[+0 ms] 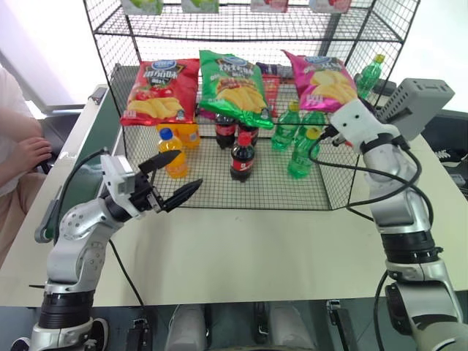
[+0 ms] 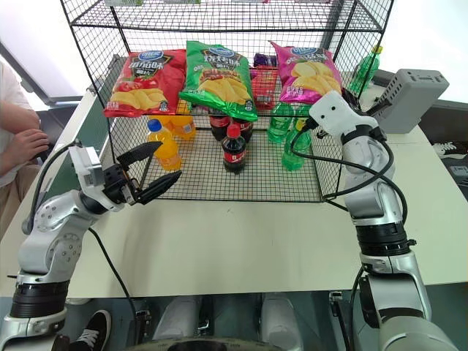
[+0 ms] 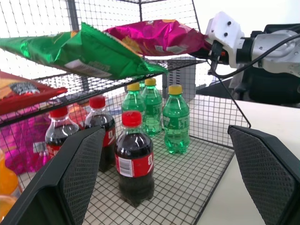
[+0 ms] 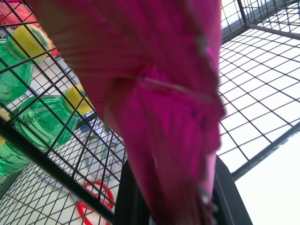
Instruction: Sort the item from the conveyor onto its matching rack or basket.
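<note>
The pink chip bag (image 1: 322,80) lies on the rack's (image 1: 241,22) middle wire shelf at its right end, and the right gripper's fingers are clamped on the bag's near edge.

Going from the left: a person's hand (image 1: 33,153) rests at the far left edge, beside the conveyor (image 1: 91,157), whose dark green belt runs along the left side of the table (image 1: 241,248). The left gripper (image 1: 173,179) hovers over the table just in front of the rack's bottom tier, its two black fingers spread wide apart with nothing between them.

On the middle shelf a red chip bag (image 1: 161,91) lies at the left, a green chip bag (image 1: 234,84) in the middle, then the pink one. Below, on the bottom tier, stand an orange drink bottle (image 1: 174,153), cola bottles (image 1: 243,157) and green soda bottles (image 1: 301,153).

The right gripper (image 4: 180,206) reaches in at the rack's right side; in its wrist view the crinkled pink foil is pinched between the two fingers. A grey box (image 1: 417,106) sits on the table behind the right arm.
</note>
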Robot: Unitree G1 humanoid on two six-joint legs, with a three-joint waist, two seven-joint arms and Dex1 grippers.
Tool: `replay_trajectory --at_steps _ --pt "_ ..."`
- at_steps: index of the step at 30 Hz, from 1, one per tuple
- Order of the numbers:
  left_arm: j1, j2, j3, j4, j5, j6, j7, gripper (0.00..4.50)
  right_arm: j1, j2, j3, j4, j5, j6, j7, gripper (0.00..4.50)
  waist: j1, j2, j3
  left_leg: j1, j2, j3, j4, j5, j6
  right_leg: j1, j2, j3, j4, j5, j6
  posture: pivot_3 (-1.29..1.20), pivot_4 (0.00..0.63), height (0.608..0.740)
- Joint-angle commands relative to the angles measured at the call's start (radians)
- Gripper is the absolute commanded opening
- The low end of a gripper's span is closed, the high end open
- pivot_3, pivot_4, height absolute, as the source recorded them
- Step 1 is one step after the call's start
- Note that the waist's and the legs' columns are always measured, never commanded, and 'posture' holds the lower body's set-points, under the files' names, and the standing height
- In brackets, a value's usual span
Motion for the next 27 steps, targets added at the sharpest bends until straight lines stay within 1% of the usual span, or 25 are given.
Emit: replay_trajectory --at_steps 1,3,5,6,7,8,12,15,19,24,27 --pt "0.003 0.001 0.022 -0.041 -0.018 -0.009 0.007 4.46 -0.052 -0.007 -0.003 0.018 0.022 -0.051 -0.020 0.00 0.000 0.000 0.000 0.000 0.000 0.000 0.000 0.000 0.000 0.000 0.000 0.000 0.000 0.000 0.000 0.00 0.150 0.740" --pt "0.008 0.003 0.017 -0.044 -0.014 -0.011 0.005 4.46 -0.054 0.004 -0.016 0.016 0.082 -0.058 0.022 0.00 0.000 0.000 0.000 0.000 0.000 0.000 0.000 0.000 0.000 0.000 0.000 0.000 0.000 0.000 0.000 0.00 0.150 0.740" --pt "0.011 0.002 0.019 -0.046 -0.015 -0.009 0.010 4.50 -0.044 -0.002 -0.012 0.011 0.085 -0.060 0.027 0.90 0.000 0.000 0.000 0.000 0.000 0.000 0.000 0.000 0.000 0.000 0.000 0.000 0.000 0.000 0.000 0.00 0.150 0.740" --pt "0.012 0.001 0.019 -0.047 -0.016 -0.009 0.011 4.50 -0.040 -0.007 -0.009 0.011 0.079 -0.062 0.018 1.20 0.000 0.000 0.000 0.000 0.000 0.000 0.000 0.000 0.000 0.000 0.000 0.000 0.000 0.000 0.000 0.00 0.150 0.740" --pt "0.013 0.001 0.019 -0.048 -0.016 -0.009 0.011 4.50 -0.036 -0.011 -0.008 0.012 0.076 -0.064 0.013 1.69 0.000 0.000 0.000 0.000 0.000 0.000 0.000 0.000 0.000 0.000 0.000 0.000 0.000 0.000 0.000 0.00 0.150 0.740" --pt "0.014 0.002 0.017 -0.049 -0.015 -0.009 0.011 4.50 -0.035 -0.013 -0.010 0.012 0.078 -0.063 0.011 2.07 0.000 0.000 0.000 0.000 0.000 0.000 0.000 0.000 0.000 0.000 0.000 0.000 0.000 0.000 0.000 0.00 0.150 0.740" --pt "0.016 0.001 0.010 -0.050 -0.013 -0.008 0.010 4.50 -0.029 -0.023 -0.016 -0.005 0.082 -0.057 0.020 3.99 0.000 0.000 0.000 0.001 0.000 0.000 0.000 0.000 0.000 0.001 0.000 0.000 0.000 0.000 0.000 0.00 0.150 0.740" --pt "0.013 0.002 0.011 -0.048 -0.011 -0.009 0.011 4.50 -0.007 -0.026 -0.030 -0.050 0.121 -0.043 0.063 3.99 0.002 -0.001 0.000 0.001 0.000 0.000 0.000 0.000 0.000 0.001 0.000 0.000 0.000 0.000 0.000 0.00 0.150 0.740" --pt "0.011 0.004 0.011 -0.051 -0.012 -0.007 0.011 4.50 0.062 -0.093 -0.050 -0.119 0.124 -0.047 0.121 3.99 0.003 -0.001 0.000 0.001 0.000 0.000 0.000 0.000 0.000 0.001 0.000 0.000 0.000 0.000 0.000 0.00 0.150 0.740" --pt "0.013 0.001 0.009 -0.051 -0.014 -0.006 0.009 4.50 0.129 -0.151 -0.070 -0.149 0.117 -0.064 0.137 3.99 0.002 -0.001 -0.001 0.002 0.000 0.000 0.000 0.000 0.000 0.002 0.000 0.000 0.000 0.000 0.000 0.00 0.150 0.740" --pt "0.010 0.000 0.010 -0.045 -0.014 -0.006 0.008 4.50 0.145 -0.138 -0.102 -0.174 0.157 -0.044 0.145 3.99 0.002 -0.001 -0.001 0.002 0.000 0.000 0.000 0.000 0.000 0.002 0.000 0.000 0.000 0.000 0.000 0.00 0.150 0.740"
